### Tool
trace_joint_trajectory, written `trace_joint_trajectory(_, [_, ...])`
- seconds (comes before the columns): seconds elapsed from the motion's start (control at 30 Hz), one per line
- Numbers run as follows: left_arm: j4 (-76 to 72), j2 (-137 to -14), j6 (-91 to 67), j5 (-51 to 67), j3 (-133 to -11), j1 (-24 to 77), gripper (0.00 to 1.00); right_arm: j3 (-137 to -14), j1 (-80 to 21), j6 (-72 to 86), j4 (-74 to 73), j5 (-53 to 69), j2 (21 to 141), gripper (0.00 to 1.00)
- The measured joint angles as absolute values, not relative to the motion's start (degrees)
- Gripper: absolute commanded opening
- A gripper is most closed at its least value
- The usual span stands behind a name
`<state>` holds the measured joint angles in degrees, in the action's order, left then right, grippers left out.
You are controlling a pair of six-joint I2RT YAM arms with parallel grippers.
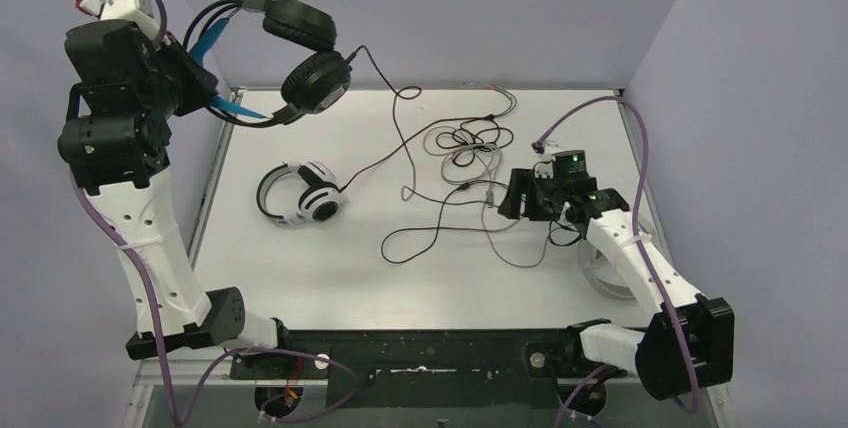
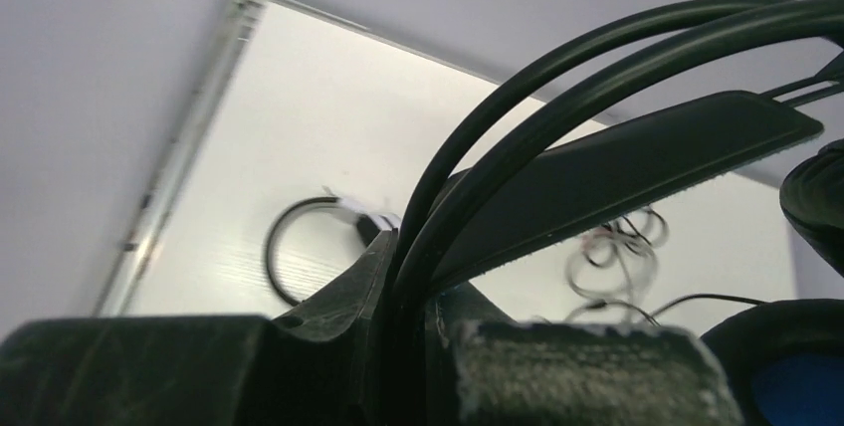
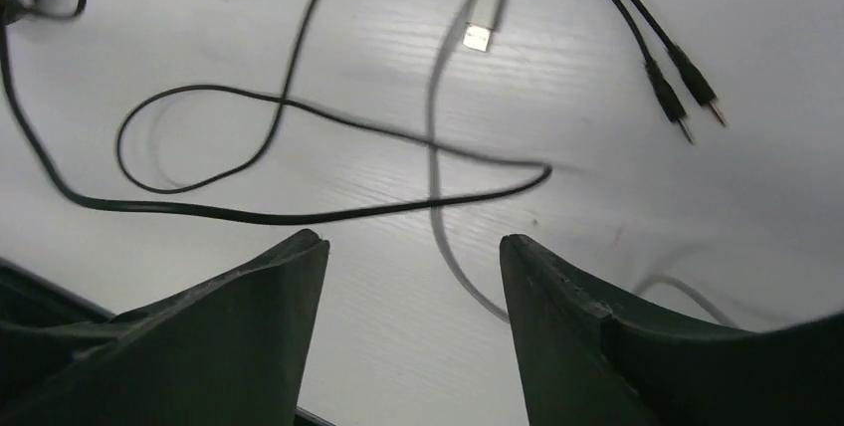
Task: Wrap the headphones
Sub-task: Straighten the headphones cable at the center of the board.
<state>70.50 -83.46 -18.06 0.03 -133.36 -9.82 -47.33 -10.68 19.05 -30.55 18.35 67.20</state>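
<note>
- I count three headsets. A black headset (image 1: pixel 305 53) is up in the air at the far left. A white headset (image 1: pixel 300 193) with black cup centres lies on the table (image 1: pixel 300 278), left of middle. What looks like a pale third headset (image 1: pixel 603 278) is mostly hidden under the right forearm, with only an arc of it showing.
- There are two arms. The left gripper (image 1: pixel 207 88) is raised high over the table's far-left corner and is clamped tight on the black headset's band, with the blue lining just beside its fingers.
- The right gripper (image 3: pixel 413 282) hangs low over the table, right of middle. Its jaws are parted and there is nothing between them.
- A black cable (image 3: pixel 279 218) sprawls in loose loops across the table in front of the right gripper, and one run climbs to the lifted cups.
- The pale cables (image 1: pixel 465 143) sit in a tangled knot near the far middle, crossing the black one. One pale strand passes beneath the right gripper's open jaws.
- Beyond the right fingers lie one USB plug (image 3: pixel 480 36) and two jack plugs (image 3: pixel 665 93), the two jacks side by side.
- Pale walls (image 1: pixel 430 8) close in the table on three sides.
</note>
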Motion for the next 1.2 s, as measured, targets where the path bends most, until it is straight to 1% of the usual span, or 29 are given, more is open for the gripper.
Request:
trace_joint_trajectory(0.03, [69.7, -83.4, -18.8, 3.6, -132.7, -9.6, 0.0, -49.1, -12.2, 18.0, -30.4, 20.1, 68.0, 0.81])
trace_joint_trajectory(0.13, [68.3, -83.5, -20.3, 11.0, -130.1, -8.2, 0.0, -53.8, -15.5, 14.7, -29.8, 23.9, 69.7, 0.97])
trace_joint_trajectory(0.17, [68.2, -83.5, -20.4, 12.5, -129.4, -7.7, 0.0, -54.8, -16.4, 13.8, -29.6, 25.2, 69.8, 1.0])
trace_joint_trajectory(0.37, [67.8, -83.6, -20.4, 16.7, -126.9, -4.1, 0.0, -56.1, -18.3, 12.7, -23.7, 38.8, 69.3, 1.0])
trace_joint_trajectory(0.43, [67.4, -83.6, -20.4, 17.7, -126.9, -3.3, 0.0, -55.6, -19.0, 14.3, -18.0, 42.4, 69.3, 1.0])
trace_joint_trajectory(0.53, [66.6, -83.6, -21.1, 20.2, -127.0, -2.7, 0.0, -52.6, -20.0, 18.7, -4.7, 46.1, 69.6, 1.0])
trace_joint_trajectory(0.77, [65.1, -84.4, -25.1, 25.8, -129.9, -2.6, 0.0, -49.7, -24.1, 26.3, 22.0, 47.9, 76.8, 1.0])
trace_joint_trajectory(0.9, [63.0, -84.3, -27.3, 28.6, -130.3, -2.2, 0.0, -50.8, -28.8, 28.4, 30.1, 48.0, 80.8, 0.89])
trace_joint_trajectory(1.03, [62.0, -84.3, -28.8, 30.2, -130.3, -1.9, 0.0, -52.7, -31.5, 32.8, 37.8, 48.5, 85.7, 0.88])
trace_joint_trajectory(1.1, [61.5, -84.3, -29.4, 30.7, -130.3, -1.9, 0.0, -52.7, -31.5, 35.0, 41.0, 48.5, 87.2, 0.96])
trace_joint_trajectory(1.2, [60.6, -84.3, -30.0, 31.1, -130.3, -1.8, 0.0, -52.3, -31.2, 36.8, 43.4, 48.1, 87.8, 1.0])
